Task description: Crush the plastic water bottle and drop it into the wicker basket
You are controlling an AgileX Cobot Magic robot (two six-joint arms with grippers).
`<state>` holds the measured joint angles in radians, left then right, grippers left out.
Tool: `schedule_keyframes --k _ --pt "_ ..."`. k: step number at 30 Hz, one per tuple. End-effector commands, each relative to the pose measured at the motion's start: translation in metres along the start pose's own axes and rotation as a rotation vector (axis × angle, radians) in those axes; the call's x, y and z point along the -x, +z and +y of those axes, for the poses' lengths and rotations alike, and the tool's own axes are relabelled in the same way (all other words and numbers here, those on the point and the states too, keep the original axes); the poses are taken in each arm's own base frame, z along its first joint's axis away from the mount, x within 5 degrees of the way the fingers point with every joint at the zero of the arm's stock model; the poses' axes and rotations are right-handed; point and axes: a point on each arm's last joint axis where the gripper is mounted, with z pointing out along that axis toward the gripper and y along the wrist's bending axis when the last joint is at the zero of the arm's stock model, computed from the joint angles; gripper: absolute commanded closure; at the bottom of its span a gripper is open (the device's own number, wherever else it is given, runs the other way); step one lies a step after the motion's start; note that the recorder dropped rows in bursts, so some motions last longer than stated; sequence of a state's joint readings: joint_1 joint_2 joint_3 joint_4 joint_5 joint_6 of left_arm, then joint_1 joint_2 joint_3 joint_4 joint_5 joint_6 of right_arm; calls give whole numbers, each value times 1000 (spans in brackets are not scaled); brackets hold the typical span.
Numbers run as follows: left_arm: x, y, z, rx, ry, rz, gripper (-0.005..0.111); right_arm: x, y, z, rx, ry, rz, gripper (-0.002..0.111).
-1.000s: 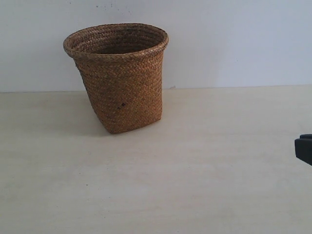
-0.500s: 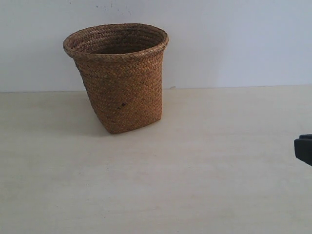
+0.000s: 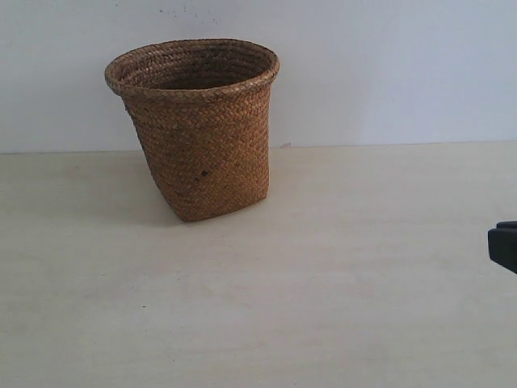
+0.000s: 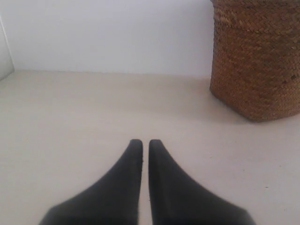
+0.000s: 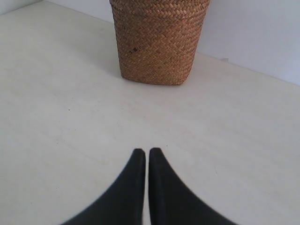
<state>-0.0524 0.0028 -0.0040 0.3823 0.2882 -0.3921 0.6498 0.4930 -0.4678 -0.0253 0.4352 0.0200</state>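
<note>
The brown wicker basket (image 3: 198,129) stands upright at the back left of the pale table, a small dark spot on its side. It also shows in the left wrist view (image 4: 258,58) and the right wrist view (image 5: 158,42). The plastic water bottle is out of view in every frame; the inside of the basket is hidden. My left gripper (image 4: 145,143) is shut with nothing between its fingers, well short of the basket. My right gripper (image 5: 146,151) is shut and empty too, facing the basket from a distance. Only a dark edge of the right arm (image 3: 504,246) shows in the exterior view.
A pale wooden table (image 3: 323,283) runs back to a white wall (image 3: 388,65). A few tiny dark specks lie on the tabletop.
</note>
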Motion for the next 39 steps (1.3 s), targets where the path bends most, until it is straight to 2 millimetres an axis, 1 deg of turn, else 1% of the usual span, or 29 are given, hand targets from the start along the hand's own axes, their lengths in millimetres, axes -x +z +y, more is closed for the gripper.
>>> schedule_keyframes --k 1,4,5,6,8,11,12,13,14,18,26,39 --pt "-3 0 -4 -45 -179 30 103 0 -1 0 -4 -5 -12 108" --pt "-4 0 -10 -100 -375 52 103 0 -1 0 -4 -5 -12 108" --pt "-4 -1 -11 -110 -403 53 103 0 -1 0 -4 -5 -12 108" --pt "-3 -1 -11 -115 -394 48 103 0 -1 0 -4 -5 -12 108" --pt "-3 -1 -11 -116 -268 38 103 0 -1 0 -4 -5 -12 108" --pt "-3 -1 -11 -120 20 21 103 0 -1 0 -4 -5 -12 108" --pt "-3 -1 -11 -123 81 17 103 0 -1 0 -4 -5 -12 108" --pt "-3 -1 -11 -126 102 16 103 0 -1 0 -4 -5 -12 108" --pt "-3 -1 -12 -128 100 16 103 0 -1 0 -4 -5 -12 108" --pt "-3 -1 -12 -136 2 20 103 0 -1 0 -4 -5 -12 108" --pt "-3 -1 -13 -138 -103 29 103 0 -1 0 -4 -5 -12 108" --pt "-4 -1 -13 -138 -86 36 103 0 -1 0 -4 -5 -12 108"
